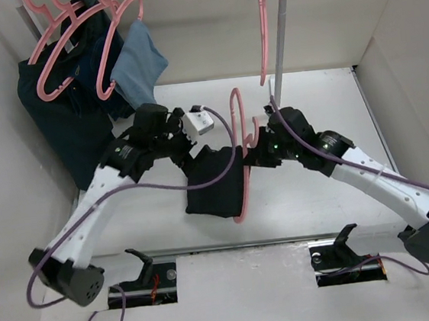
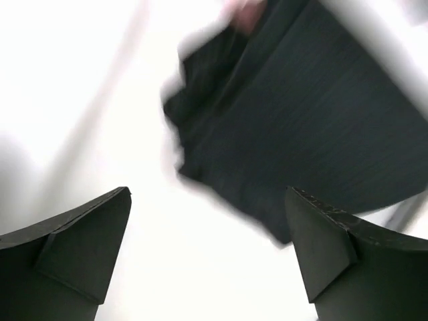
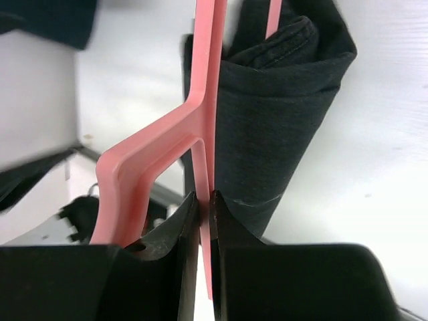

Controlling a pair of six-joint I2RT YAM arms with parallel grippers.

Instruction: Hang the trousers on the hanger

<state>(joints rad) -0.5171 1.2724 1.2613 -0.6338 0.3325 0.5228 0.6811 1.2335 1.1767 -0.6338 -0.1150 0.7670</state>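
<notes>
Right wrist: right jaws clamp hanger (image 3: 144, 157) bearing trousers (image 3: 267, 114); left wrist: left jaws apart, trousers just beyond.

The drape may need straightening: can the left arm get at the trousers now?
Likely yes. The left gripper is open and faces the trousers, with nothing between them in its wrist view. The right gripper grips the hanger from the other side.

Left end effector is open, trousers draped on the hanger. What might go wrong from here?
The trousers sit bunched on the hanger, mostly to one side, with the left end effector open and clear; they may slide off. The right end effector pinches a thin hanger bar, which may twist or slip.
</notes>
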